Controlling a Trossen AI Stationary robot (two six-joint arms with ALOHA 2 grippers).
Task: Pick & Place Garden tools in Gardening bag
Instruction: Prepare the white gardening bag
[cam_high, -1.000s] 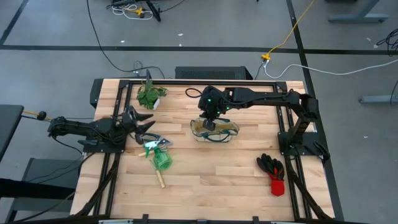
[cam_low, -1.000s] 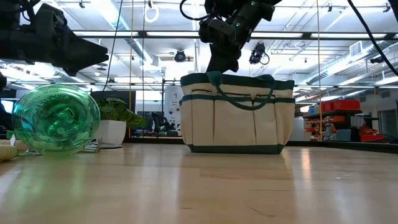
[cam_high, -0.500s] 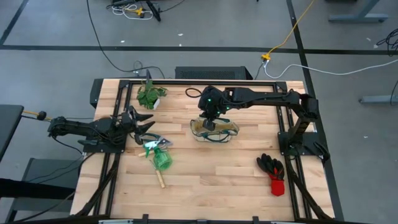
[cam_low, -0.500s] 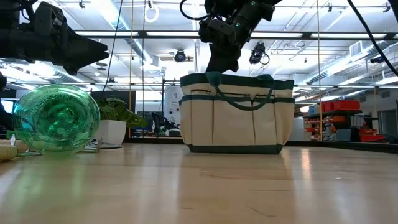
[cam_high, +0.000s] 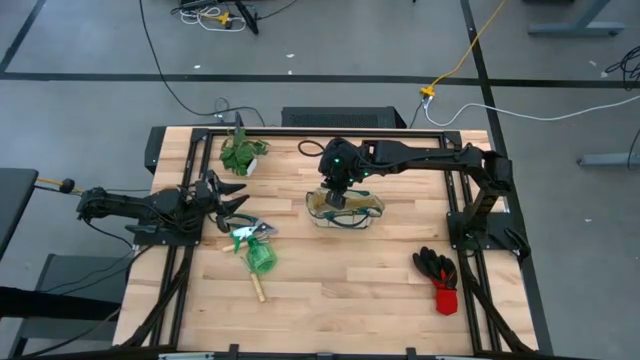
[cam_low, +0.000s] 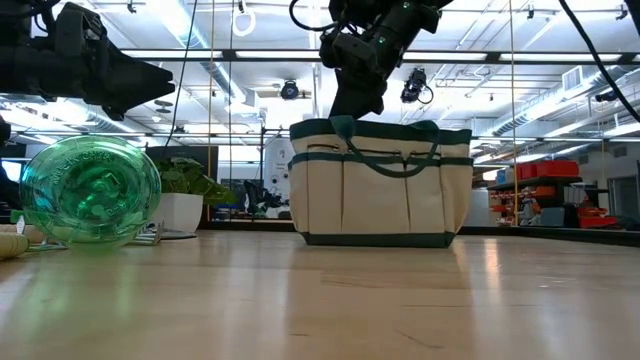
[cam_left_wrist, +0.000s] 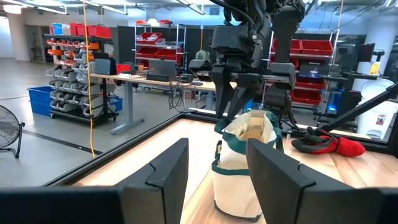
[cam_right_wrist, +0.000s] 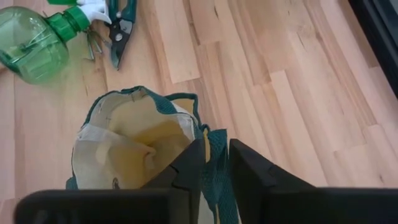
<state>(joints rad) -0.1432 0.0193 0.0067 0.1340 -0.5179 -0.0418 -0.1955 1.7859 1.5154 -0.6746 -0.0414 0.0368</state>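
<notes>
Clearly the gardening bag (cam_high: 345, 209) is the soft piece here: cream fabric with dark green trim, standing open near the middle of the worktop (cam_high: 330, 290), toward its far edge. Its walls look limp and likely to fold under a push, so the stiffer trimmed rim or the loop handles seem the sound places to take hold. The right gripper (cam_right_wrist: 214, 167) sits at that rim with a green strap between its narrowly parted fingers; whether it truly pinches the strap I cannot tell.

The remaining tools lie toward the left edge. The pruning shears (cam_high: 247, 231) are rigid metal, best taken across the closed handles. Just beside them, the rounded green bottle (cam_high: 261, 259) looks light, smooth and probably slippery, so its neck is the surer hold. A wooden handle (cam_high: 257, 289) pokes out from under it. The black-and-red gloves (cam_high: 438, 272), floppy and easy to pinch, lie near the right front corner.

The left gripper (cam_high: 222, 196), fingers partly open and empty, hovers by the shears.
</notes>
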